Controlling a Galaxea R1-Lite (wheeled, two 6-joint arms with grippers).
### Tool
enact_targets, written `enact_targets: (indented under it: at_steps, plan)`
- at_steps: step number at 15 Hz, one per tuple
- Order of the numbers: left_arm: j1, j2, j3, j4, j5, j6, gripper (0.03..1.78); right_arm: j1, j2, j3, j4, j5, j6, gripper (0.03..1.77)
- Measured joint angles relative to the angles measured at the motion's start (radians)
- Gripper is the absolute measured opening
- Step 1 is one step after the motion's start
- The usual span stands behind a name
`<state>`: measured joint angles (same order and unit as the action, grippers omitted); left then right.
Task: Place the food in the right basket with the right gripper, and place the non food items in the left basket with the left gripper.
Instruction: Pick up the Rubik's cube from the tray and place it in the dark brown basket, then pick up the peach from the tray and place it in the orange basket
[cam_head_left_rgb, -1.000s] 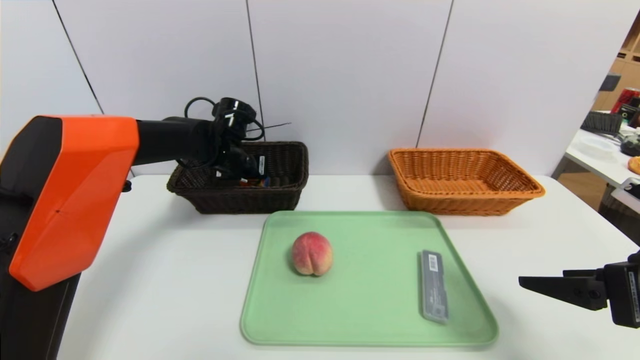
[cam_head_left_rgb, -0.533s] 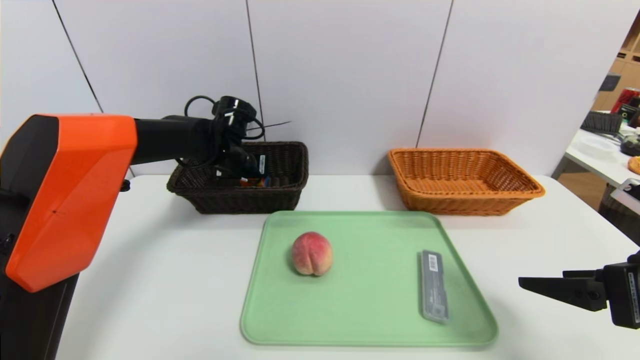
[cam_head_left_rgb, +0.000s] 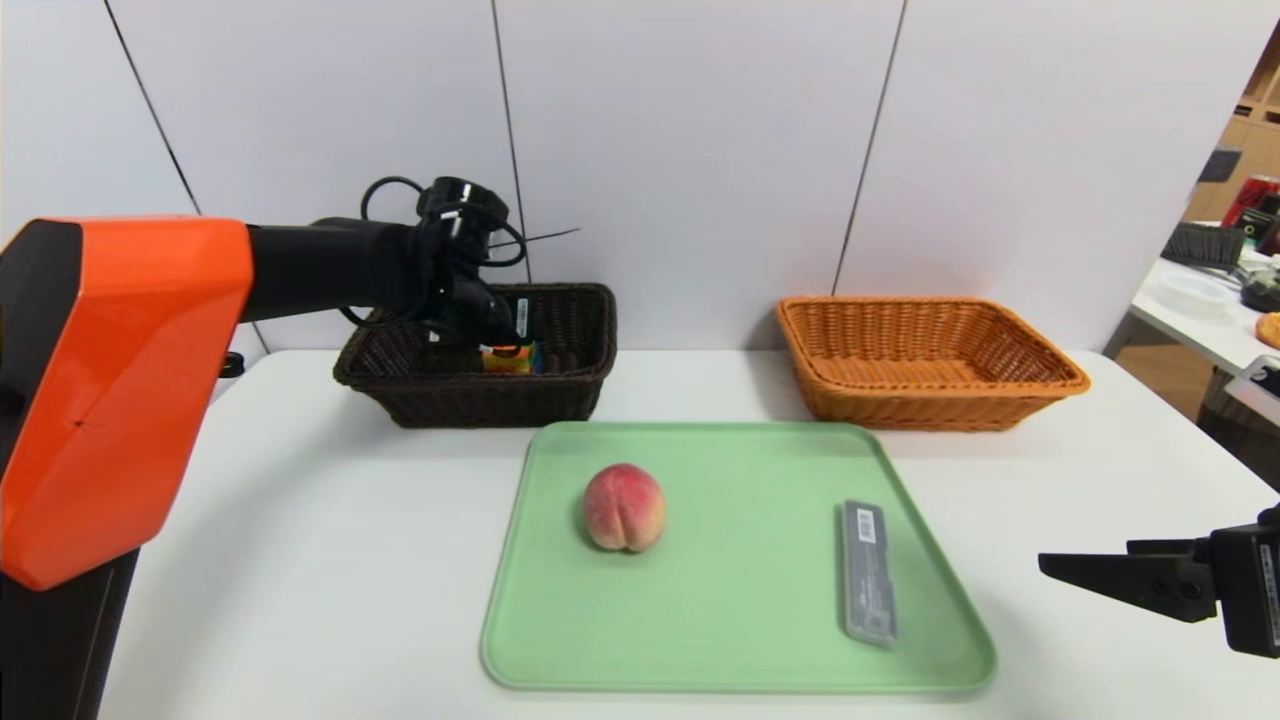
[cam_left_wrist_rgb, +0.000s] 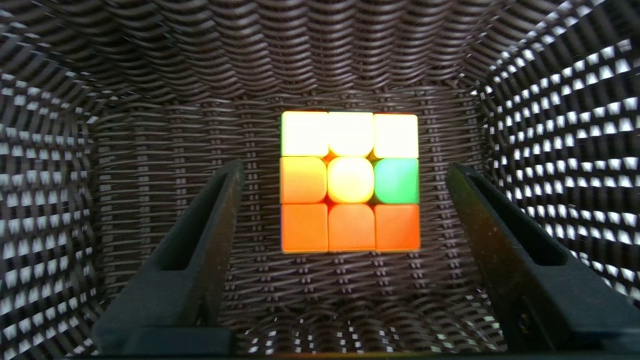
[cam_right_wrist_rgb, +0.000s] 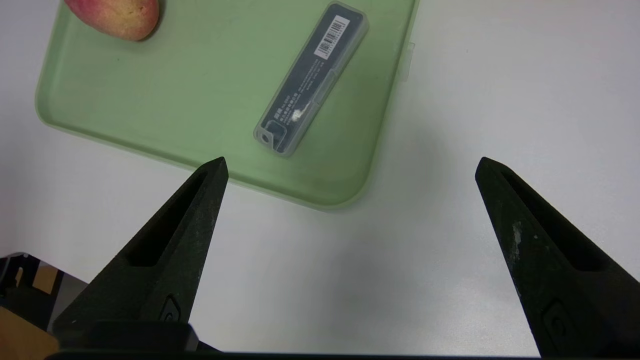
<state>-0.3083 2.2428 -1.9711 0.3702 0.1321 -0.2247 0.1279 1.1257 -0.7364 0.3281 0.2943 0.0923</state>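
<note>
Left gripper (cam_left_wrist_rgb: 345, 172) stands open around a puzzle cube (cam_left_wrist_rgb: 350, 182) lying free in the dark wicker basket (cam_head_left_rgb: 490, 405).
Its fingers straddle the cube without touching, presumably so it stays put as the arm leaves. On the green tray (cam_head_left_rgb: 740, 675), the peach (cam_head_left_rgb: 624, 507) and slim barcoded case (cam_head_left_rgb: 868, 572) await sorting; the right gripper (cam_right_wrist_rgb: 351, 167), spread wide, is parked beside the tray, likely leaving the left arm room.
</note>
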Motion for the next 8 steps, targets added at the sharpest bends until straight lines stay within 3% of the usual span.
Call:
enact_targets:
  at_steps: [4, 8]
  plan:
    - [-0.008, -0.105, 0.000, 0.061, 0.000, 0.005, 1.55, 0.002, -0.008, 0.000, 0.000, 0.002, -0.001, 1.71]
    - [-0.037, -0.248, 0.014, 0.201, -0.007, 0.001, 1.62, 0.020, -0.009, -0.007, -0.002, 0.006, -0.006, 1.71]
